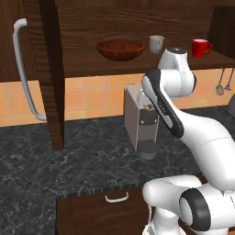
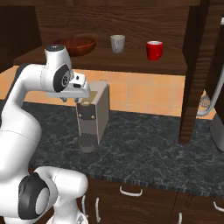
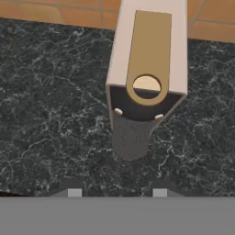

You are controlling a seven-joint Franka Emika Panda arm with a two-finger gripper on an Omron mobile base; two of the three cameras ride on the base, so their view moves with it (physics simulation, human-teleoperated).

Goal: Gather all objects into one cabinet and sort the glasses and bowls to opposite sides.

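The dark wood cabinet (image 1: 87,64) hangs open above the counter. On its shelf (image 2: 109,60) a wide brown bowl (image 1: 120,49) (image 2: 75,45) sits at the left. A pale mug (image 1: 156,44) (image 2: 117,43) stands in the middle and a red mug (image 1: 200,47) (image 2: 154,50) at the right. My gripper (image 2: 69,100) (image 3: 117,192) hangs below the shelf, pointing down over the counter just in front of the coffee machine (image 3: 147,69). It is open, its fingertips (image 3: 74,191) apart with nothing between them.
The coffee machine (image 1: 140,117) (image 2: 92,113) stands on the dark marble counter (image 1: 82,156) under the shelf. An open cabinet door with a curved grey handle (image 1: 23,69) stands at the left. Another door (image 2: 192,70) reaches down toward the counter. Drawers (image 1: 117,198) lie below.
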